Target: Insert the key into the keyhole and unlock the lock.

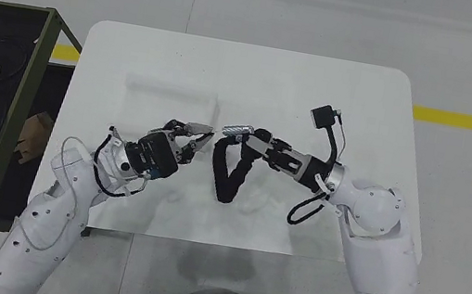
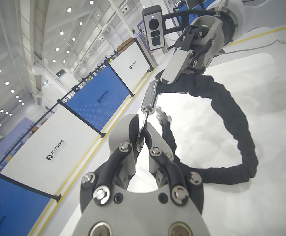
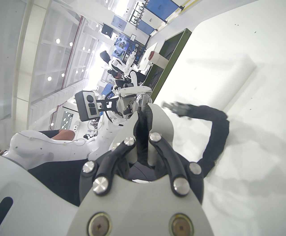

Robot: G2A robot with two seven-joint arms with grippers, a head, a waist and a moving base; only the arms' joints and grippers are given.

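Above the table (image 1: 338, 98), both arms meet. The left pincer (image 2: 142, 129) pinches the key (image 2: 140, 136), its tip at the lock (image 2: 149, 98); the right pincer (image 3: 144, 109) clamps the lock.

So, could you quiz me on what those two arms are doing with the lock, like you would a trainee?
1. True or false: the left tool pinches the small silver metal key.
2. Pick one: the key's tip meets A) the shiny silver lock cylinder, B) a drawer front, C) a door handle.
3. Short answer: what does the right tool grip?

Key: 1 true; 2 A; 3 the black fabric-sleeved cable, just behind the cylinder.
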